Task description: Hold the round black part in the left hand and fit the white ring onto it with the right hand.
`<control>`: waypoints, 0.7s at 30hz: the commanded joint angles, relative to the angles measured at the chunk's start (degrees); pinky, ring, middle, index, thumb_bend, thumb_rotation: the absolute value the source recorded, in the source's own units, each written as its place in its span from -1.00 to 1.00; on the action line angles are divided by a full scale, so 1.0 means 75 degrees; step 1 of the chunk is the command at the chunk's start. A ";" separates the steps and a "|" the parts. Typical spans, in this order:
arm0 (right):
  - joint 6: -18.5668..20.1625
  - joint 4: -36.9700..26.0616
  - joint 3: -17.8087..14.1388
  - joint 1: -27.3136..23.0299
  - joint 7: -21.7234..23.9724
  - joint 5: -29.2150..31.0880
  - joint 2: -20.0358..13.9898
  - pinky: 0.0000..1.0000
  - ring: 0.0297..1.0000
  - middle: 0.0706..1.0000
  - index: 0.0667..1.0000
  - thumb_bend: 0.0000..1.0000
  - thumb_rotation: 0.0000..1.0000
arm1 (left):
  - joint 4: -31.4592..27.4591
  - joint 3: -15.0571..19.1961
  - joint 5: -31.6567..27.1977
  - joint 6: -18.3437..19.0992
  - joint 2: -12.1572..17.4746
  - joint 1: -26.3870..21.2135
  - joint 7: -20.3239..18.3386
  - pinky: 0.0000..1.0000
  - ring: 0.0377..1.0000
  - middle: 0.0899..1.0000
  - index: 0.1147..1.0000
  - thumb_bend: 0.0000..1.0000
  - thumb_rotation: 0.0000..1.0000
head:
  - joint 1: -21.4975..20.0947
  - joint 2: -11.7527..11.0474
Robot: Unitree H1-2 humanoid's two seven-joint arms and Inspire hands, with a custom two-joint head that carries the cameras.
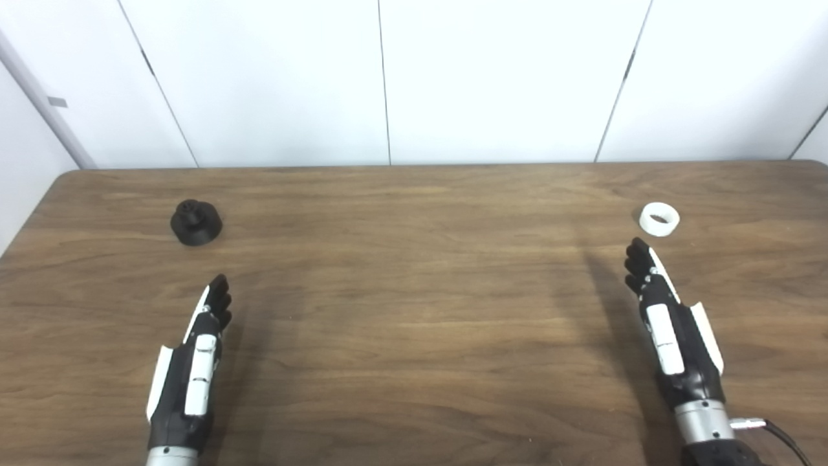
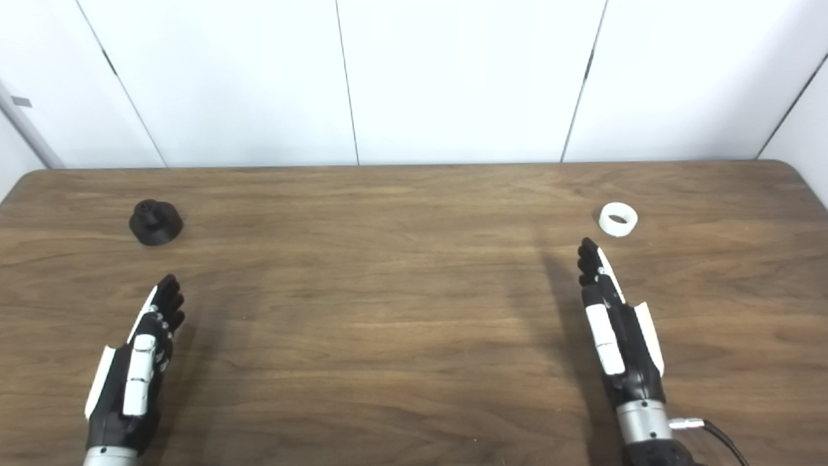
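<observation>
Black part (image 1: 196, 222): rests on the worktop (image 1: 414, 310), well apart from the ring (image 1: 659, 219), which lies across the worktop toward the right edge. Neither item is held; the task has not yet reached the pick-up.

Left hand (image 1: 194, 362): empty, fingers extended and held edge-on, positioned nearer the robot than the black part and not touching it. Right hand (image 1: 666, 323): empty, fingers likewise extended, its fingertips near the ring but clear of it.

Procedure for the step in hand, as judged from this layout:
- Advance the left hand to the black part and close around the wide base, leaving the raised centre exposed and facing upward.
- Take the ring by its outer wall with the right hand, keeping the bore unobstructed.
- Bring the ring over the raised centre with axes aligned before pressing down; a tilted ring is likely to jam.

Materials: the black part is a matte, stepped round piece with a broad base and a narrower top, probably moulded plastic. The ring is a short, smooth white cylinder with an open bore. The worktop is brown wood-grain laminate with rounded corners.
</observation>
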 commanded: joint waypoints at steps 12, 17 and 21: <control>-0.0247 0.0681 0.0084 0.0239 -0.0050 0.0144 0.0096 0.92 0.91 0.91 0.90 0.09 1.00 | 0.0415 -0.0061 0.0194 -0.0238 -0.0041 -0.0071 0.0076 1.00 1.00 1.00 0.96 -0.20 1.00 | 0.0491 -0.0116; -0.0402 0.0844 0.0048 0.0246 0.0042 0.0288 -0.0047 0.96 0.93 0.92 0.91 0.11 1.00 | 0.0534 -0.0104 0.0324 -0.0358 -0.0143 -0.0063 0.0142 1.00 1.00 1.00 0.95 -0.13 0.93 | 0.1052 -0.0347; -0.0592 0.1053 0.0011 0.0230 0.0086 0.0387 -0.0157 0.95 0.93 0.94 0.93 0.17 1.00 | 0.0700 -0.0154 0.0410 -0.0513 -0.0205 -0.0070 0.0148 1.00 1.00 1.00 0.94 -0.06 0.87 | 0.1355 -0.0532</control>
